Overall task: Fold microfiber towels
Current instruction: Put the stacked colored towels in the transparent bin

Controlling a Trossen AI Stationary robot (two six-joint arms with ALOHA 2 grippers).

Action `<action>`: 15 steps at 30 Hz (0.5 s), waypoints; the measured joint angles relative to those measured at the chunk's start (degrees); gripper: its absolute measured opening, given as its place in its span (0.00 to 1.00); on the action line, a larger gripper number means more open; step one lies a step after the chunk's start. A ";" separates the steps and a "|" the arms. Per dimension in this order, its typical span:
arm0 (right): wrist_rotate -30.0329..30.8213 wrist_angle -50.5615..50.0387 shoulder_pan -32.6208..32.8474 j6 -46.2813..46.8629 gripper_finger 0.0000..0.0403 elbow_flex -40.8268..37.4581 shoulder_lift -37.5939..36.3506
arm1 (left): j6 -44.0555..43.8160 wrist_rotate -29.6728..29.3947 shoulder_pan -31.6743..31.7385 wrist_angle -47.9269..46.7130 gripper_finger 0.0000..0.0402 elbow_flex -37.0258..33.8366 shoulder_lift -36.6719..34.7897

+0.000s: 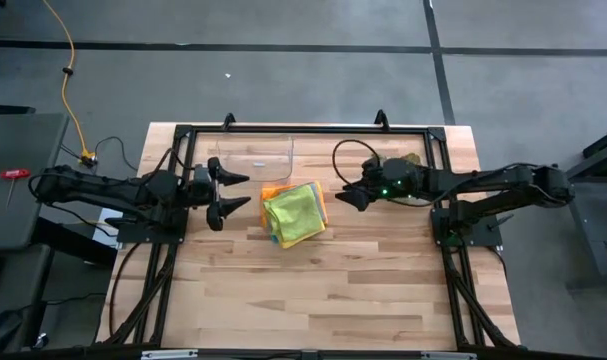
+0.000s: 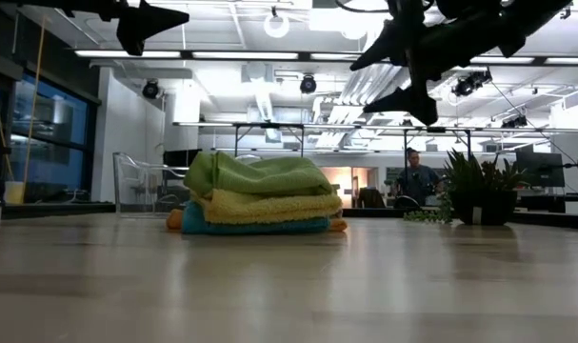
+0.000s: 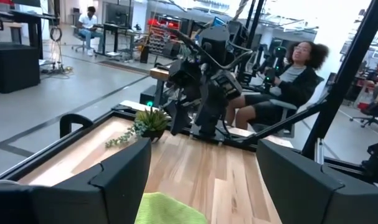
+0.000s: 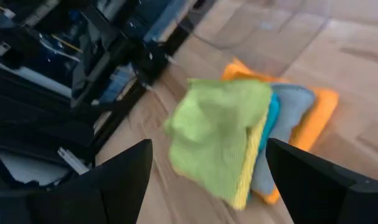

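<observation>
The microfiber towels (image 1: 294,212) lie in a folded stack on the table's far middle: lime green (image 4: 220,127) on top, then yellow (image 2: 269,205), teal (image 2: 255,227), grey (image 4: 288,112) and orange (image 4: 316,115) at the bottom. My left gripper (image 1: 230,194) hangs open above the table just left of the stack. My right gripper (image 1: 347,192) hangs open just right of it. Neither touches a towel.
A clear plastic tray (image 1: 251,155) stands behind the stack near the far edge. A small leafy plant (image 2: 474,186) sits at the far right under my right arm. The near half of the wooden table (image 1: 313,290) is bare. People sit in the room beyond.
</observation>
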 joint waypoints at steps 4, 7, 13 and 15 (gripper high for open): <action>3.52 0.24 0.00 -0.67 0.76 0.58 0.02 | 0.05 -0.04 0.06 0.00 0.70 0.00 0.02; 6.96 0.23 -0.07 0.88 0.76 1.31 0.02 | -0.71 -0.04 0.06 0.00 0.70 0.00 0.02; 11.24 0.32 -0.83 4.32 0.76 2.40 0.02 | 0.35 0.00 0.06 -0.03 0.70 0.00 0.02; 13.28 0.22 -0.83 4.52 0.76 2.40 0.02 | -0.70 0.00 0.06 0.02 0.70 0.00 0.02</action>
